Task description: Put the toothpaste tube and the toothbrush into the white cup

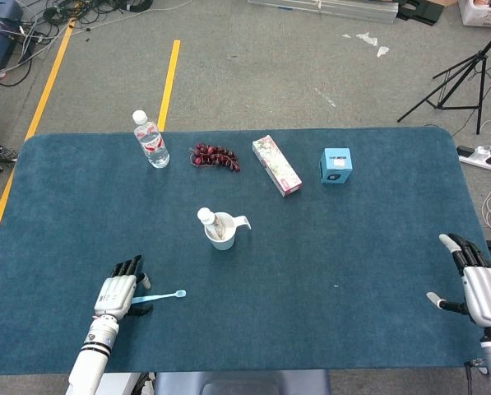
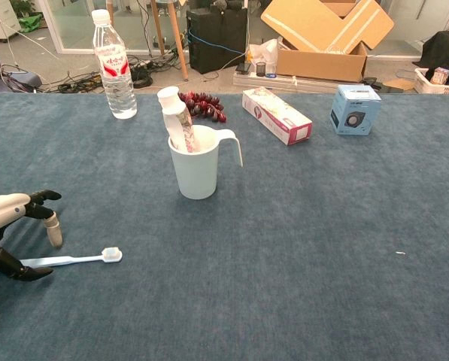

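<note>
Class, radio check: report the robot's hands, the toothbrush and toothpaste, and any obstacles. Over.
Left hand open over toothbrush handle, not lifted. Right hand open, idle. Toothpaste tube already in white cup. Path to cup unobstructed.
</note>
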`<state>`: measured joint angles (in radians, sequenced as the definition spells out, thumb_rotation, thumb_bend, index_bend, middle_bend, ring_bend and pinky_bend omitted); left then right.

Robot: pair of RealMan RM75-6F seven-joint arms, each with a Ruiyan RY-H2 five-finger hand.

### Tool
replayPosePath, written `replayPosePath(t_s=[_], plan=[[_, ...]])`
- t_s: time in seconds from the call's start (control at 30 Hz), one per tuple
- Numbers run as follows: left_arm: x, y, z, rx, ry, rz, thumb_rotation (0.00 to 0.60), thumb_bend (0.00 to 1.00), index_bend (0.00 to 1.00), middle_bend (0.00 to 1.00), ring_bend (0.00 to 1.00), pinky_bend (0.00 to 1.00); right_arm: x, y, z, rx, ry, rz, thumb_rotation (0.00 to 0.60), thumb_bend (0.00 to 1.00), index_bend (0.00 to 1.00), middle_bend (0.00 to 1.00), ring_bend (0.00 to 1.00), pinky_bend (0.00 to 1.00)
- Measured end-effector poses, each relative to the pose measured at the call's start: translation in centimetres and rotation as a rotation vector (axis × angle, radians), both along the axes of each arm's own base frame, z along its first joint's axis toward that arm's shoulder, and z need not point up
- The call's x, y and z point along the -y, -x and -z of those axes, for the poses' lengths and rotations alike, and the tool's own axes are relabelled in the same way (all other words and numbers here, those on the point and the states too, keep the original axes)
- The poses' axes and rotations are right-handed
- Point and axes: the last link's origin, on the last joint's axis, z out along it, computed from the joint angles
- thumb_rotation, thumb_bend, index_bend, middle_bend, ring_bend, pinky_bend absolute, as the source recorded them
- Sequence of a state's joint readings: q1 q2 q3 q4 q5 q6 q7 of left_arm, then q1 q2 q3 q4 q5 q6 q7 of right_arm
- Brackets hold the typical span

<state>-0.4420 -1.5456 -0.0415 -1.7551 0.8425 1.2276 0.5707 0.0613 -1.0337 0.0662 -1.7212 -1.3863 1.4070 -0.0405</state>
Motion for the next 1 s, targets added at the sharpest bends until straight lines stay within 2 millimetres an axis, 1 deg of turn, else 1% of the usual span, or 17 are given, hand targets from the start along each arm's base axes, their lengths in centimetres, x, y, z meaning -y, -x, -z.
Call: replayPosePath(t_s=[0.33, 1.0], plan=[[0.13, 0.23, 0.27, -0.002, 0.002, -0.005, 0.6, 0.28, 0.45, 0.0, 0.0, 0.02, -0.01, -0.01, -0.03, 0.0, 0.001, 0.0, 0.6, 0.02, 0.14, 0.13, 0.11, 0.37], [0.17, 0.46, 0.55, -0.03, -0.006, 0.007, 0.6, 0.28, 0.47, 0.0, 0.0, 0.02, -0.05, -0.04, -0.08, 0.0, 0.004, -0.001, 0.6, 0.02, 0.14, 0.13, 0.11, 0.37]])
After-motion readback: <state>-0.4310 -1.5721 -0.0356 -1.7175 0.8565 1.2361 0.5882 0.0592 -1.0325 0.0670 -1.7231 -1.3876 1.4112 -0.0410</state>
